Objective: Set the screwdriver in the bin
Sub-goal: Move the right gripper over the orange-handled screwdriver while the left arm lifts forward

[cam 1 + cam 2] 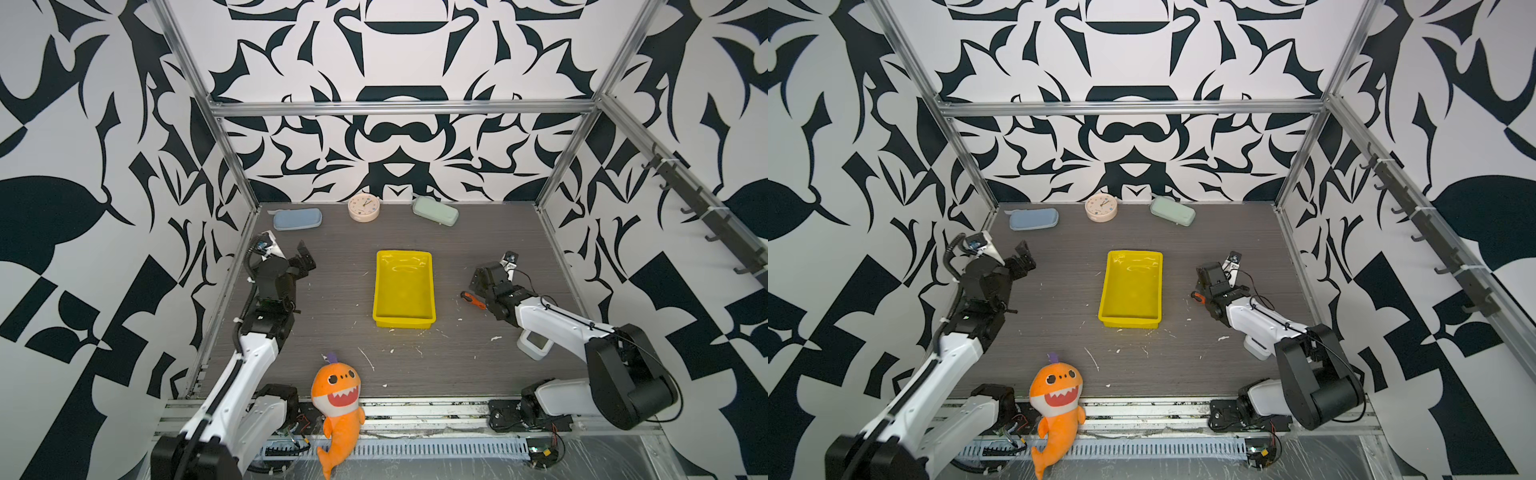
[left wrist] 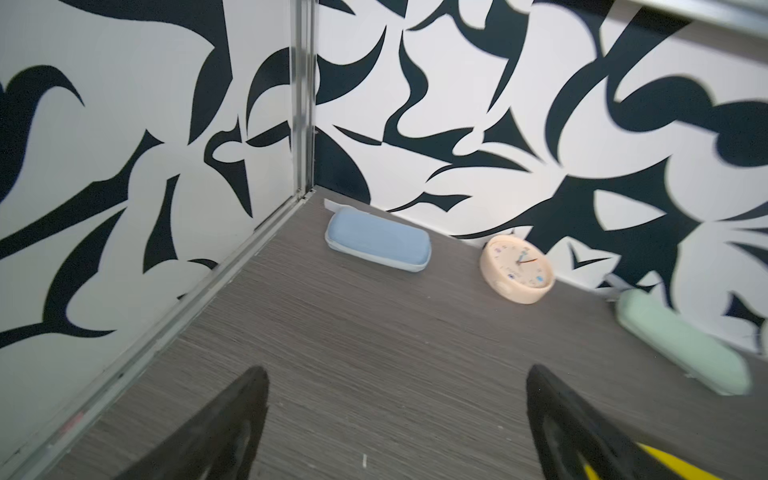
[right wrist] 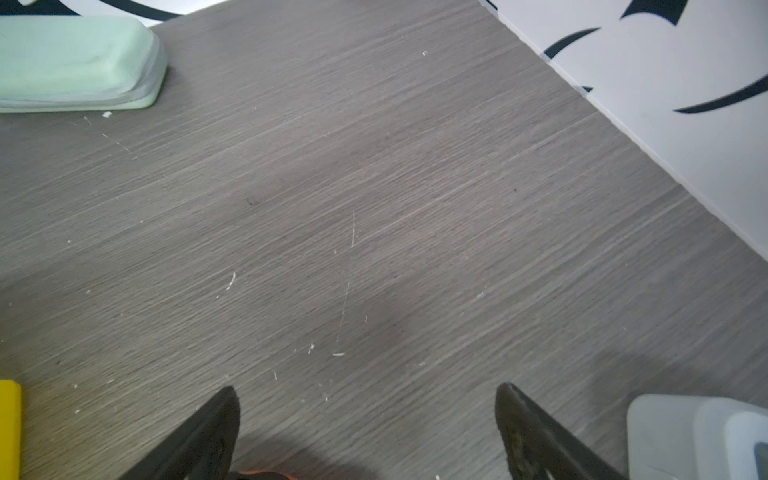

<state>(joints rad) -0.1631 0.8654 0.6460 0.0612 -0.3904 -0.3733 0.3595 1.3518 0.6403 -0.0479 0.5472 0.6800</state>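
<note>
Right of bin (image 1: pixel 404 322) | screwdriver (image 1: pixel 473 300) apart from rim | right claw (image 3: pixel 368 392) spread

place: robot lab test cell | evidence: aluminium frame (image 1: pixel 399 109); black-white patterned walls (image 1: pixel 415 62); rail-mounted arm (image 1: pixel 557 322)

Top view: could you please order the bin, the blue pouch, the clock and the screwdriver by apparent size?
1. bin
2. blue pouch and clock: nearly alike, unranked
3. screwdriver, partly hidden

I see white walls (image 1: pixel 399 62) printed with bold black shapes, aluminium frame rails (image 1: pixel 399 109) at their edges, a grey wood-grain tabletop (image 1: pixel 457 365) flecked with white scratches, and dark hooks (image 1: pixel 706 212) along the right wall.
</note>
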